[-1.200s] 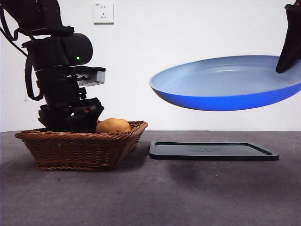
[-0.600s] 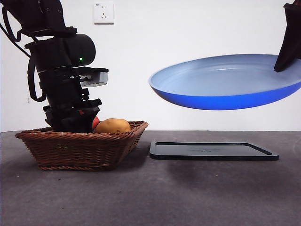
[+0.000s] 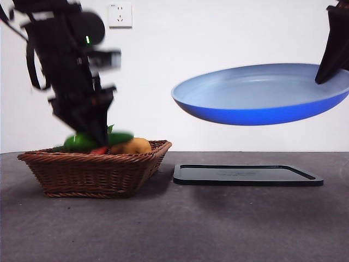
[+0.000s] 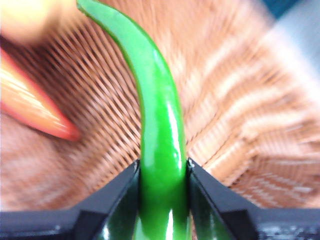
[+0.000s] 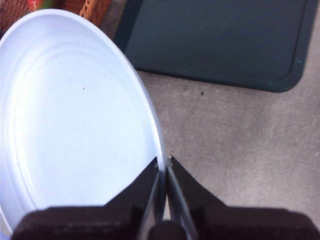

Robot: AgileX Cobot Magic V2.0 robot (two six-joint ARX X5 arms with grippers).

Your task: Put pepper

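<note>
Left gripper (image 4: pixel 163 167): jaws clenched on the pepper (image 4: pixel 159 125), one jaw at each side of its glossy green body. In the front view this gripper (image 3: pixel 94 134) stands higher than half a second ago, its arm blurred and tilted, its tip now just above the basket (image 3: pixel 92 172) rim rather than down inside it.

Pepper: held crosswise in the left jaws, just above the basket; in the front view it (image 3: pixel 98 141) shows as a green bar sticking out at both sides of the gripper. A second ago and half a second ago no green was visible there. The left wrist view shows its slim end curving away over the wicker floor.

Basket: brown wicker, on the desk (image 3: pixel 174 224) at the left, unmoved. It holds a potato (image 3: pixel 133 146), yellow-brown, by the right rim, and a carrot (image 4: pixel 30 107), orange-red, lying on the wicker beside the pepper's path, apart from it. A red patch (image 3: pixel 99 150) shows low beside the potato in the front view.

Right gripper (image 5: pixel 163 165): jaws clamped on the rim of the plate (image 5: pixel 70 115). In the front view it (image 3: pixel 332 54) enters from the upper right corner, much as before.

Plate: blue, held in the air, tilted, well above the tray (image 3: pixel 248 174); position nearly unchanged from the earlier frames. Its inside is bare.

Tray: black, flat, on the desk right of the basket, close to it, below the plate.

Wall socket (image 3: pixel 120 15): white, on the back wall.
</note>
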